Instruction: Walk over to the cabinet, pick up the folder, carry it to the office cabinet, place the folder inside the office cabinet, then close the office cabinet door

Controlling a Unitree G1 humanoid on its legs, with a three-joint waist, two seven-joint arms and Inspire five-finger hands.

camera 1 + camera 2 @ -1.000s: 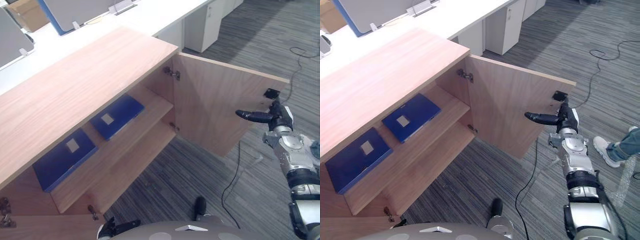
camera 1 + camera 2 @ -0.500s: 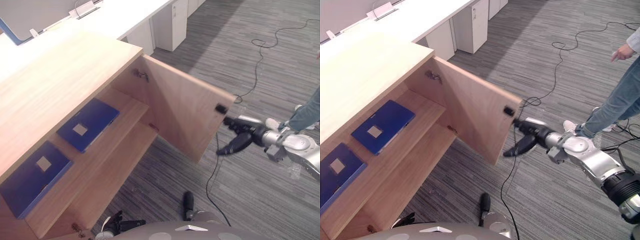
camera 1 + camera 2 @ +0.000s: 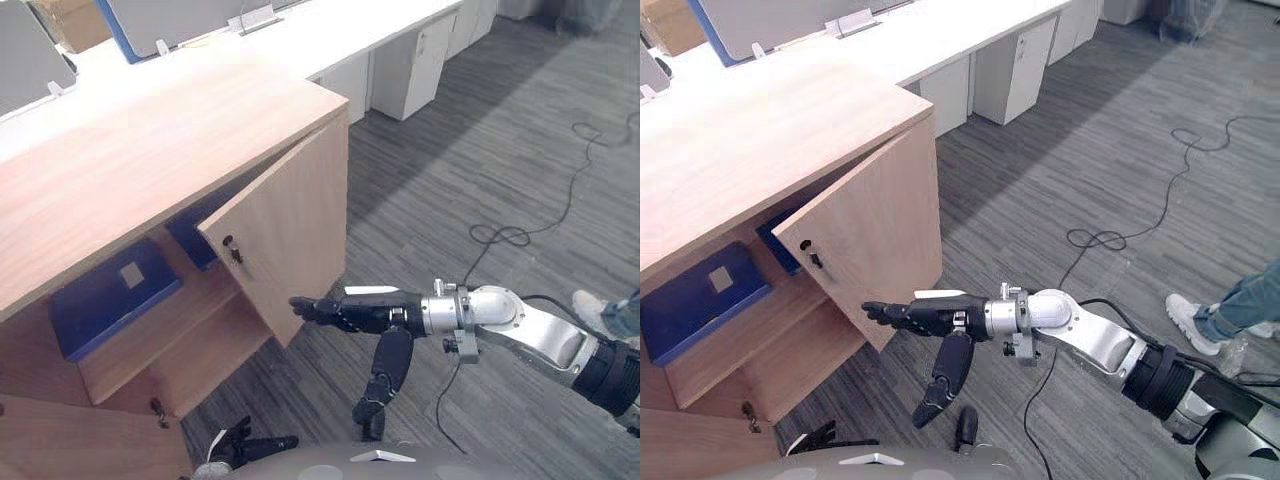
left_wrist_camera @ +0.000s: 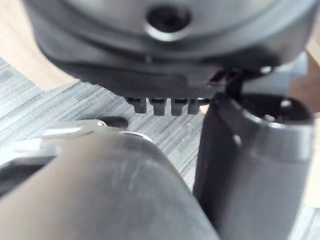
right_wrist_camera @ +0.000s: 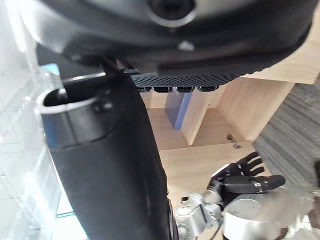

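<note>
The office cabinet (image 3: 150, 150) stands at 10 o'clock in the head views. Its door (image 3: 290, 230) is swung partway across the opening, hinged at the 1 o'clock corner, with the free edge pointing toward 7 o'clock. A small dark fitting (image 3: 232, 247) sits near that free edge.

The right hand (image 3: 940, 318) comes in from 3 o'clock, low and level — its fingers (image 3: 890, 312) are stretched out straight and hold nothing, and the thumb hangs down toward 6 o'clock. The fingertips lie at the door's outer face, close to its lower free corner. I cannot tell whether they actually press on the wood.

Inside, on the upper shelf (image 3: 160, 330), a blue folder (image 3: 110, 295) with a pale label lies flat, at 9 o'clock from the door. A second folder (image 3: 780, 240), also blue, lies on the same shelf at 2 o'clock from the first, mostly hidden behind the door's free edge.

The left hand (image 3: 245, 445) hangs at 6 o'clock, at the lower edge of the left eye view, above the grey striped floor (image 3: 480, 160) — fingers relaxed and spread, with nothing in them.

A long white desk (image 3: 330, 30) runs behind the cabinet at 12 o'clock. At 3 o'clock a person's shoe (image 3: 1185, 310) rests on the floor, with a trouser leg beside it.
</note>
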